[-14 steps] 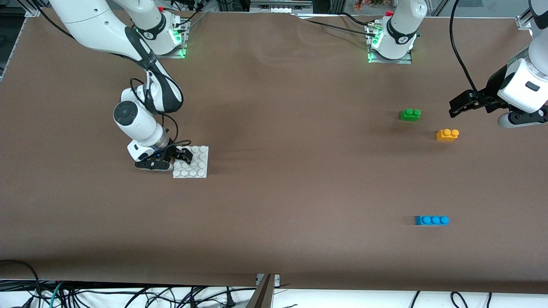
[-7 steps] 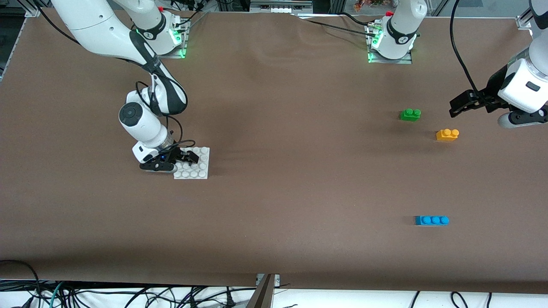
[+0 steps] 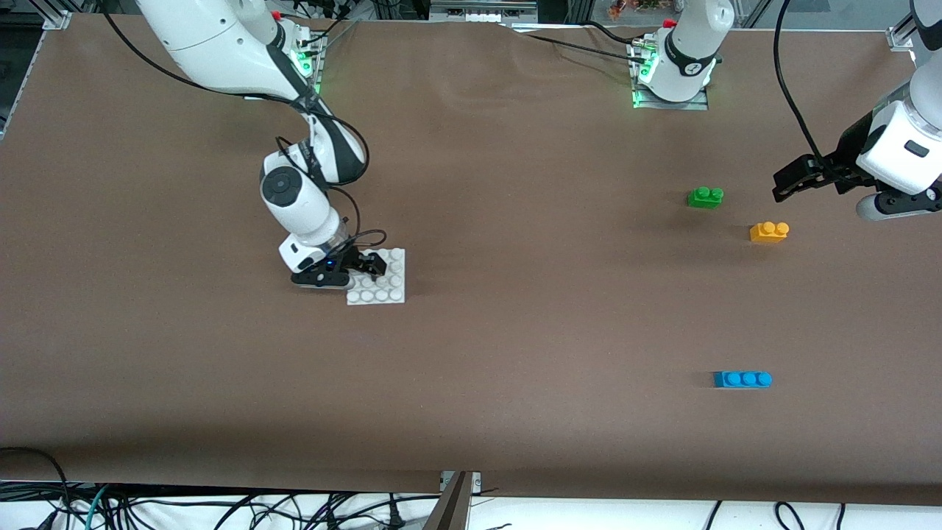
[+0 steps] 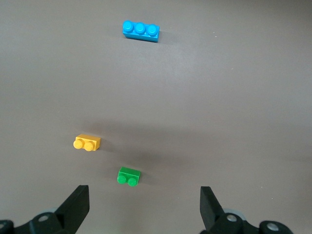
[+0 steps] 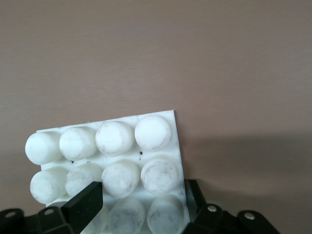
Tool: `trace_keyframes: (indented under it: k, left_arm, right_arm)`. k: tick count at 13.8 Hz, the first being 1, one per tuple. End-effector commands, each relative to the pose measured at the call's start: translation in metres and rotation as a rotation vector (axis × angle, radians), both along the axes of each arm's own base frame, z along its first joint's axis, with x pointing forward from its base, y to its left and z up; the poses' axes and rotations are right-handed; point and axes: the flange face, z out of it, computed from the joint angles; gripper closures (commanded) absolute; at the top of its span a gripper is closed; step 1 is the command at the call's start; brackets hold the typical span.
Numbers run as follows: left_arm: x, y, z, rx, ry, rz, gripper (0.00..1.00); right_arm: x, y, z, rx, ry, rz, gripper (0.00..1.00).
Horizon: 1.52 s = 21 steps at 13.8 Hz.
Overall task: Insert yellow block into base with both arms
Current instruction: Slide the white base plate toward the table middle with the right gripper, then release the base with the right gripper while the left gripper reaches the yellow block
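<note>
The white studded base (image 3: 384, 285) is gripped at one edge by my right gripper (image 3: 360, 268), low at the table, toward the right arm's end. In the right wrist view the fingers (image 5: 83, 202) clamp the base (image 5: 122, 146) across two rows of studs, so my right gripper (image 5: 139, 197) is shut on it. The yellow block (image 3: 769, 232) lies on the table toward the left arm's end. My left gripper (image 3: 791, 180) hovers open and empty beside it. The left wrist view shows the yellow block (image 4: 87, 143) ahead of my open left gripper (image 4: 144, 194).
A green two-stud brick (image 3: 705, 196) lies beside the yellow block, farther from the front camera; it also shows in the left wrist view (image 4: 129, 176). A blue three-stud brick (image 3: 742, 379) lies nearer the front camera, and in the left wrist view (image 4: 141, 31).
My right gripper has carried the base toward the left arm's end of the table. The left arm and the three bricks have not moved.
</note>
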Motion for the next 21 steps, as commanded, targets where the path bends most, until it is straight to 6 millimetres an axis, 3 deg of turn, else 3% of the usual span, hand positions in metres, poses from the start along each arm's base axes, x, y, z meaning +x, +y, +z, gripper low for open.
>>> trace_keyframes:
  k: [1,5,9,16,19,21]
  left_arm:
    - [0.004,0.002,0.005,-0.025,0.006,0.008,0.00]
    - [0.004,0.003,0.005,-0.025,0.006,0.010,0.00]
    - [0.003,0.004,0.006,-0.025,0.005,0.011,0.00]
    - [0.004,0.004,0.005,-0.025,0.006,0.011,0.00]
    - [0.004,0.002,0.005,-0.025,0.006,0.008,0.00]
    - [0.004,0.004,0.005,-0.025,0.006,0.011,0.00]
  right_arm:
    - [0.004,0.050,-0.015,0.007,-0.021,-0.025,0.20]
    - [0.004,0.114,-0.027,0.035,-0.037,-0.083,0.20]
    - [-0.010,0.189,-0.030,0.029,-0.018,-0.125,0.20]
    - [-0.046,0.264,-0.037,0.074,-0.034,-0.070,0.20]
    - [-0.061,0.288,-0.032,0.098,-0.038,-0.071,0.20]
    - [-0.066,0.293,-0.030,0.103,-0.037,-0.072,0.20]
